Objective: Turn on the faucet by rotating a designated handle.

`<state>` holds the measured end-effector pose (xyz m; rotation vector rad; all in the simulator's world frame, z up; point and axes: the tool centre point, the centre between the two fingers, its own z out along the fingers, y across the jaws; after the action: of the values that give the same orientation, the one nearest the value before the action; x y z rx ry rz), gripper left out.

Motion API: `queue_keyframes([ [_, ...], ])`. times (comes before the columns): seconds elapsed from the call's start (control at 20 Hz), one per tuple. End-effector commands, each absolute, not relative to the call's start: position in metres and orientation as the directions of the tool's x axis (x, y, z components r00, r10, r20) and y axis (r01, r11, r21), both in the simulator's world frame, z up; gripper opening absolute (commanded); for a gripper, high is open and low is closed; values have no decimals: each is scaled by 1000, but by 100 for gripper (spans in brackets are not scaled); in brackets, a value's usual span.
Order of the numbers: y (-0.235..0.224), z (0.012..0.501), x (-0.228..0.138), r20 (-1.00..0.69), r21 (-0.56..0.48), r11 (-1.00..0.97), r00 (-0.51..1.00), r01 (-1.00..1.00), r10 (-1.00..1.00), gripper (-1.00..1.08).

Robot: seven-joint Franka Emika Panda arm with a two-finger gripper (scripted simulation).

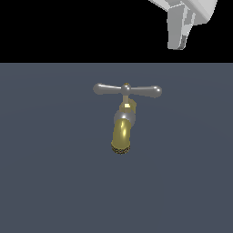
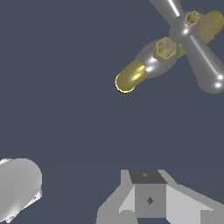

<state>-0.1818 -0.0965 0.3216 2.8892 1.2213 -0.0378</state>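
**Faucet untouched, pincer well away from the handle**

Exterior view: We see the faucet standing alone on a flat slate-grey surface, near the middle of the frame. Its brass-gold spout curves toward the camera and ends in a dotted tip. Across the top lies the handle, a slim silver-grey crossbar with rounded ends, running level from the exterior view's left to its right. The pincer hangs in the upper corner on the exterior view's right, against the black background, well apart from the handle and touching nothing. We judge the task barely begun: no contact has been made, so the approach and the whole rotation are still to do. From this angle the fingers overlap, and we cannot tell how wide they stand.

Wrist view: We look down on the faucet from above. The handle shows as a silver bar with a bulbous end and a small brass centre knob, and the gold spout curves out from beneath it. Pale grey parts of the pincer sit at the edge of the frame, far from the faucet, with bare surface between them. Nothing is held. The fingertips themselves are not shown clearly, so whether the pincer is spread or pressed together we cannot tell.
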Motion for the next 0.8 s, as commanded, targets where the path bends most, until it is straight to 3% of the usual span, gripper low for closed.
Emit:
queue_keyframes([
  [0.0,-103,310,-172,-23,-4,-657,657,754,754,-100],
  [0.75,-125,248,-114,-16,1,-415,415,910,910,-100],
])
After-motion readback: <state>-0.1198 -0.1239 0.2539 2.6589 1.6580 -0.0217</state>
